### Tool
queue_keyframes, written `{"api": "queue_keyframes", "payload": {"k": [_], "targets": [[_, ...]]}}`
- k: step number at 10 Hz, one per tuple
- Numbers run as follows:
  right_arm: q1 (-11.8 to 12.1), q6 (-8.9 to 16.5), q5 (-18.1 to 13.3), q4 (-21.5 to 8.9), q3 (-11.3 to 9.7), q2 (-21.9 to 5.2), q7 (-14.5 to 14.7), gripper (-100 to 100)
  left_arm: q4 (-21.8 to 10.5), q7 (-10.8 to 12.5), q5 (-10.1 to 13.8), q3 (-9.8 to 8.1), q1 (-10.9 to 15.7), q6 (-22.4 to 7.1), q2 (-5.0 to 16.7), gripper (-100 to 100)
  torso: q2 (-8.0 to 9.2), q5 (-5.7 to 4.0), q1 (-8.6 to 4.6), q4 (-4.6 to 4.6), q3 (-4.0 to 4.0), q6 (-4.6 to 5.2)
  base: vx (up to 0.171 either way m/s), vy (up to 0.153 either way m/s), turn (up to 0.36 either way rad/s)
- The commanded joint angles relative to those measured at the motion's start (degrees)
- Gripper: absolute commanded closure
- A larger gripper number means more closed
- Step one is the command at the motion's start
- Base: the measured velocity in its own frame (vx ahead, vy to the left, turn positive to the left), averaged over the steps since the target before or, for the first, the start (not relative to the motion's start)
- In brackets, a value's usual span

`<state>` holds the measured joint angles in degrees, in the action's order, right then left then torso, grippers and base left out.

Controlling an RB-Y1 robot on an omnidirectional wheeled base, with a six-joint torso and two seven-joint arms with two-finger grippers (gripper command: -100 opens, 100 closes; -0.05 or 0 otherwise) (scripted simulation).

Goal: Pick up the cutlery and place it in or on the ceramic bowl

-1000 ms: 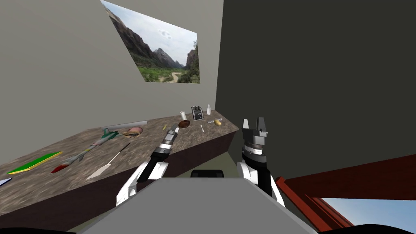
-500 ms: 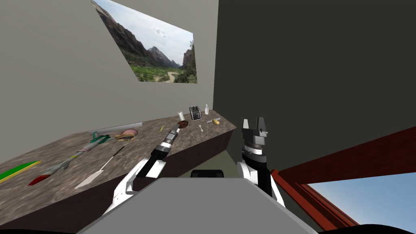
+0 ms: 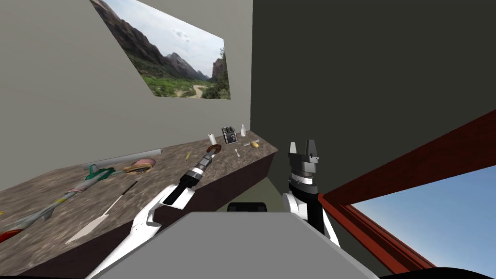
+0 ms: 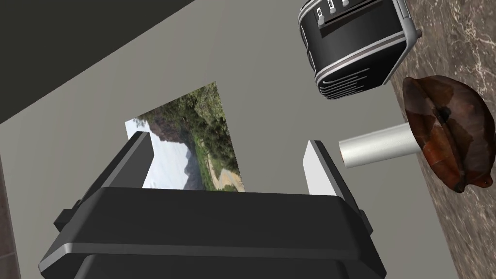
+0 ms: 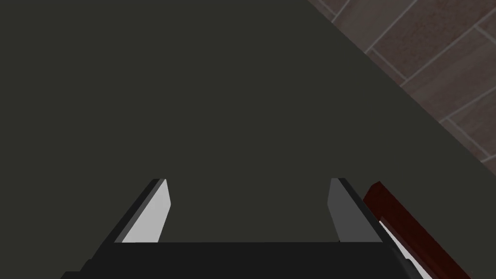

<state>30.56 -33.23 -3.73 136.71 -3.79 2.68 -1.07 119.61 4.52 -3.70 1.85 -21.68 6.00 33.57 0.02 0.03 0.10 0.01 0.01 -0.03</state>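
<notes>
Head view: the left gripper (image 3: 211,152) reaches over the counter (image 3: 160,179) beside the brown bowl (image 3: 214,147), fingers wide and empty, likely bound for the small white utensil (image 3: 237,152) lying nearby. The right gripper (image 3: 302,145) idles, fingers wide.

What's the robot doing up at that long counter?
The robot holds its open, empty left hand out over the stone-patterned counter, close to a brown bowl, with a black toaster and a white roll just beyond. A small pale piece of cutlery lies on the counter nearby, untouched. The right hand is open too, raised off to the side.
</notes>
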Motion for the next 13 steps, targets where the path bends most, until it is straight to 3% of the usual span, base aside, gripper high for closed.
{"api": "queue_keyframes", "payload": {"k": [1,3,9,10,13], "targets": [[0.00,0.00,0.00,0.00,0.00,0.00,0.00,0,-0.90,0.56,0.18,0.55,0.64,-1.99,2.75,-100,0.00,0.00,0.00,0.00,0.00,0.00,-0.009,0.014,-0.121],[-0.01,0.00,0.00,0.00,0.00,0.00,0.00,0,-1.68,1.10,0.46,0.97,1.19,-3.69,5.02,-100,-0.04,-0.01,-0.03,-0.01,-0.02,0.03,-0.007,0.009,-0.151],[0.00,0.00,0.00,0.00,0.00,0.00,0.00,0,-5.83,3.08,2.31,3.72,3.22,-12.54,15.30,-100,-0.15,-0.03,-0.15,-0.03,-0.09,0.02,0.014,-0.015,-0.169],[0.00,0.00,0.00,0.00,0.00,0.00,0.00,0,-5.83,3.08,2.31,3.72,3.22,-12.68,15.53,-100,-0.18,-0.04,-0.19,-0.04,-0.11,0.01,0.026,-0.027,-0.069],[0.00,0.00,0.00,0.00,-0.01,0.00,0.00,0,-8.51,3.70,3.74,5.87,3.81,-17.94,20.94,-100,-0.29,-0.05,-0.26,-0.07,-0.17,0.03,0.060,-0.043,-0.231]]}}
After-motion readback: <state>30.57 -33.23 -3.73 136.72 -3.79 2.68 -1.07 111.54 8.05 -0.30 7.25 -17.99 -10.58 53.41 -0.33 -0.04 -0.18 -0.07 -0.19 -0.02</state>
